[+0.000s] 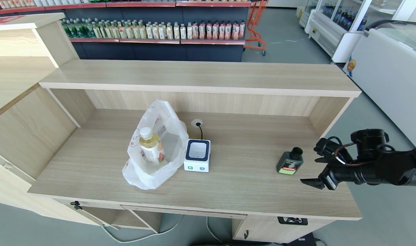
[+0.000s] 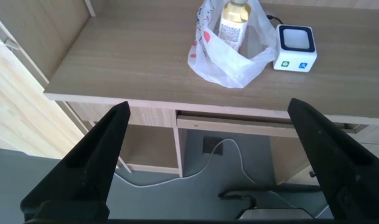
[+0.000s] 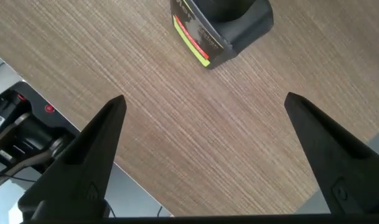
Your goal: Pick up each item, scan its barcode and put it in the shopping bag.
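Right gripper (image 1: 308,170) over right end of countertop (image 1: 242,186), nr front edge: jaws wide apart, holding nothing, just beside small dark bottle (image 1: 290,163) standing there. Left gripper (image 2: 208,107) out past front edge, likewise spread wide, empty. White shopping bag (image 1: 139,174) left of centre w/ tea bottle (image 1: 151,145) upright inside; scanner (image 1: 197,155) just beside bag, mid-counter.
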Robot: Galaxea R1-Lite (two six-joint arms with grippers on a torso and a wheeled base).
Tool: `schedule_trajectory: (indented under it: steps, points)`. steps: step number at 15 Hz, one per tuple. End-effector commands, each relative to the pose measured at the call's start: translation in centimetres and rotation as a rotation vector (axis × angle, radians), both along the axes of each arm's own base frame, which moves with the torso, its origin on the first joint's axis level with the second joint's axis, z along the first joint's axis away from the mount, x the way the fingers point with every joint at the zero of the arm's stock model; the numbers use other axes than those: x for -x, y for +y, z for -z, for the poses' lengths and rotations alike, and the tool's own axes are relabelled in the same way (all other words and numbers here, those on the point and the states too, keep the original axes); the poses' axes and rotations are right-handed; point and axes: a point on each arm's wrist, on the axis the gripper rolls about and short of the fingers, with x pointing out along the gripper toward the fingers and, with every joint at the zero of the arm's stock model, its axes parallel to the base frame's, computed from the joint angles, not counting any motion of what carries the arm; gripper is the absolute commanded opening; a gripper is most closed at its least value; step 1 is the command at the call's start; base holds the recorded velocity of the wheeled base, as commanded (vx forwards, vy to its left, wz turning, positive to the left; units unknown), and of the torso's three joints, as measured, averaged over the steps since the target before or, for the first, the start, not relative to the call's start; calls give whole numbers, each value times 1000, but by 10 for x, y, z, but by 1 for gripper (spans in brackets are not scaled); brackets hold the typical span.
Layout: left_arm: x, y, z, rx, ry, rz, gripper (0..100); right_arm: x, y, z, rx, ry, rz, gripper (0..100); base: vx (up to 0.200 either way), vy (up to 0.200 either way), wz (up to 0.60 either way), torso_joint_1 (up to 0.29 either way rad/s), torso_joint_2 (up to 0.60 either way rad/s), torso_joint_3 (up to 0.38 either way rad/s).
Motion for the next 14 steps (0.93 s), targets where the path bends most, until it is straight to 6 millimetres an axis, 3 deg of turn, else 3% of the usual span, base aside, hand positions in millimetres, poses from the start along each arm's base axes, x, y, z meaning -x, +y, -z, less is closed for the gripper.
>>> schedule_trajectory:
  steps: [1,14]
  points:
    - [0,0,0,0,-1,0,100,-9,7,9,0,7,-21,100,0,0,0,0,0,0]
    - [0,0,0,0,-1,0,100,-50,31,19,11,-79,-96,100,0,0,0,0,0,0]
